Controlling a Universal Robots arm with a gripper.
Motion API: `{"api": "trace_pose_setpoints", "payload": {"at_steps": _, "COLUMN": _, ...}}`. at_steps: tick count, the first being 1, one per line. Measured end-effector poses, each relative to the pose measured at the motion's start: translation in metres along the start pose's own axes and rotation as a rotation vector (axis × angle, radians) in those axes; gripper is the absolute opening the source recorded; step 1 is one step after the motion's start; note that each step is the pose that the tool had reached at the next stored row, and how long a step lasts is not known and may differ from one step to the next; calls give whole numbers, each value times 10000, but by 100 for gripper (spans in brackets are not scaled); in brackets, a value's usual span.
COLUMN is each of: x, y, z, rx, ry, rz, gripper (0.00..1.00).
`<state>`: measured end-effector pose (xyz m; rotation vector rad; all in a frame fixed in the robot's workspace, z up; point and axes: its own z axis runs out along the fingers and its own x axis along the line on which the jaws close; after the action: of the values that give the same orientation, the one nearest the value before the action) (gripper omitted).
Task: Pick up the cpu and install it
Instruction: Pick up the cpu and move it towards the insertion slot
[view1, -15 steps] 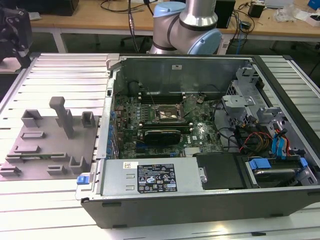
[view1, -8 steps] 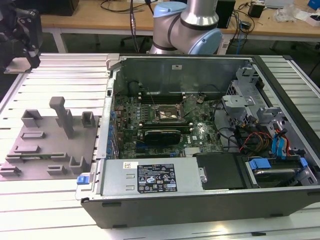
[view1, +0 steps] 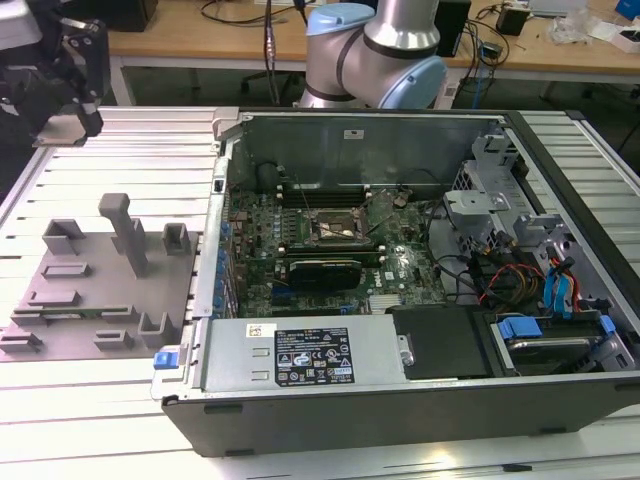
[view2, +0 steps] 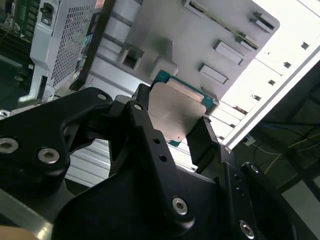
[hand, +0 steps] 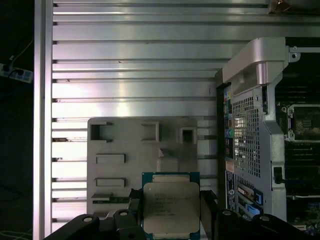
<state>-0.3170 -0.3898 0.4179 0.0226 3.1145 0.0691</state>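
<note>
The cpu (hand: 171, 210), a thin square chip with a silver-grey metal top and a green rim, sits between the black fingers (hand: 207, 207) of my gripper (hand: 171, 200), which is shut on its two opposite edges. In the second wrist view the cpu (view2: 175, 107) shows tilted, with the gripper (view2: 175, 117) clamped on it. In the exterior view the gripper (view1: 70, 118) hangs high at the far left, above the slatted table and well left of the open computer case. The dark square socket (view1: 335, 228) lies on the motherboard in the middle of the case.
A grey fixture plate (view1: 90, 290) with upright blocks lies on the table left of the case, below my gripper. The case wall (view1: 215, 230) stands between the plate and the motherboard. The power supply (view1: 300, 355), drive cages (view1: 480, 200) and cables (view1: 520, 275) crowd the case.
</note>
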Motion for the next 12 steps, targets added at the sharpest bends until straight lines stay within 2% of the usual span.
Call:
{"api": "trace_pose_setpoints", "payload": {"at_steps": 2, "x": -81, "y": 1, "z": 3, "rx": -1, "ry": -2, "rz": 0, "gripper": 55}}
{"api": "trace_pose_setpoints", "payload": {"at_steps": 4, "x": -124, "y": 2, "z": 4, "rx": -1, "ry": -1, "rz": 0, "gripper": 55}}
{"api": "trace_pose_setpoints", "payload": {"at_steps": 7, "x": -244, "y": 3, "z": 7, "rx": -1, "ry": -1, "rz": 0, "gripper": 55}}
{"api": "trace_pose_setpoints", "payload": {"at_steps": 9, "x": -288, "y": 4, "z": 9, "rx": -2, "ry": -2, "rz": 0, "gripper": 55}}
{"api": "trace_pose_setpoints", "payload": {"at_steps": 12, "x": -399, "y": 6, "z": 11, "rx": -1, "ry": -2, "rz": 0, "gripper": 55}}
